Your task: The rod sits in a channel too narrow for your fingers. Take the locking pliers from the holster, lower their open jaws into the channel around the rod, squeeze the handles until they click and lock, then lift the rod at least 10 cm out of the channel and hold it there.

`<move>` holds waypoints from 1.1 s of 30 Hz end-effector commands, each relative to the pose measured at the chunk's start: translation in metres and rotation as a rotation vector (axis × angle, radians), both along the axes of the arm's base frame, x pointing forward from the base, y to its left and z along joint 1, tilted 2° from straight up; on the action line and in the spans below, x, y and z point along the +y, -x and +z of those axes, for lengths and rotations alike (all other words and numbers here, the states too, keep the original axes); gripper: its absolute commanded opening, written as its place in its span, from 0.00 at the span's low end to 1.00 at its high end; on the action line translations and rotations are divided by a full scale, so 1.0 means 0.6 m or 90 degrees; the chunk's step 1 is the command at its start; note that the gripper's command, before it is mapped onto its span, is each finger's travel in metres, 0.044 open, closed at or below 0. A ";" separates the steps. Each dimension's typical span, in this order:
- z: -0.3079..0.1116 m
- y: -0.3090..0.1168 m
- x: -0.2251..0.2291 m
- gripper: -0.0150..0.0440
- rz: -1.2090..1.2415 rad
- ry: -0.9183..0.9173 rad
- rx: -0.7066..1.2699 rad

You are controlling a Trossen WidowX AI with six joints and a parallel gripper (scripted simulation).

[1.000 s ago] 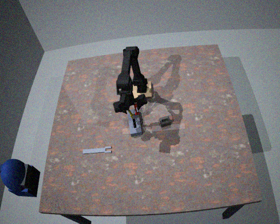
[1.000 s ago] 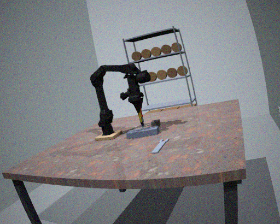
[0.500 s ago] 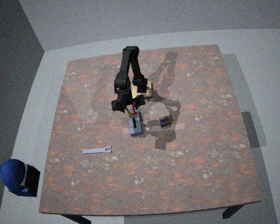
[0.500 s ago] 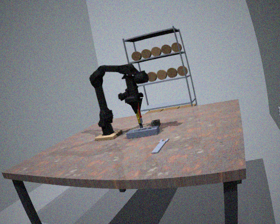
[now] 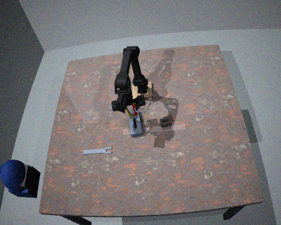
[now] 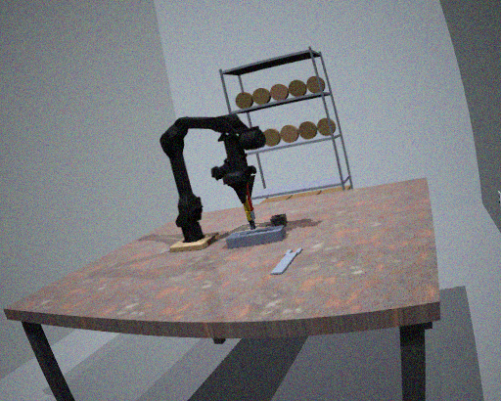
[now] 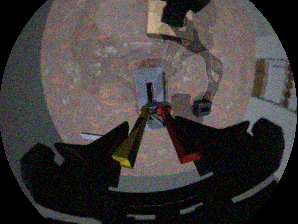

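The pincer (image 5: 133, 106) (image 6: 247, 198) (image 7: 152, 121) is clamped on the pliers (image 5: 134, 110) (image 6: 250, 206) (image 7: 131, 146), their yellow and red handles spread between its fingers. Below it sits the block (image 5: 138, 131) (image 6: 257, 238) (image 7: 157, 76), the pliers' lower end at its dark channel (image 5: 135, 123) (image 7: 149, 92); whether they are inside, or where the rod lies, I cannot tell. The holster (image 5: 166, 121) (image 6: 279, 219) (image 7: 202, 107) stands off to the pincer's side, the pliers out of it.

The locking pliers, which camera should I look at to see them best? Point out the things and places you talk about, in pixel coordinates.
The wrist view: both handles of the locking pliers (image 5: 134, 109) (image 6: 249, 202) (image 7: 180, 137), yellow and red, show spread nearly full length. The top view shows them small, partly under the arm; the exterior view shows them edge-on, handles overlapping.
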State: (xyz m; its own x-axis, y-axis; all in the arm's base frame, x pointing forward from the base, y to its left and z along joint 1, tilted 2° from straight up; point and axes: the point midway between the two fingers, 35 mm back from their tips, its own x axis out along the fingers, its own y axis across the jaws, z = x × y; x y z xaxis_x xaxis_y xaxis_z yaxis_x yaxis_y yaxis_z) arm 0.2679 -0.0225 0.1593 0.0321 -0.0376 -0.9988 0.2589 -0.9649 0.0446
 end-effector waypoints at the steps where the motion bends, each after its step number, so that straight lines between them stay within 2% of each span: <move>1: 0.001 -0.001 0.000 0.80 -0.002 0.003 -0.002; 33: -0.040 -0.002 -0.001 0.80 -0.002 0.003 -0.002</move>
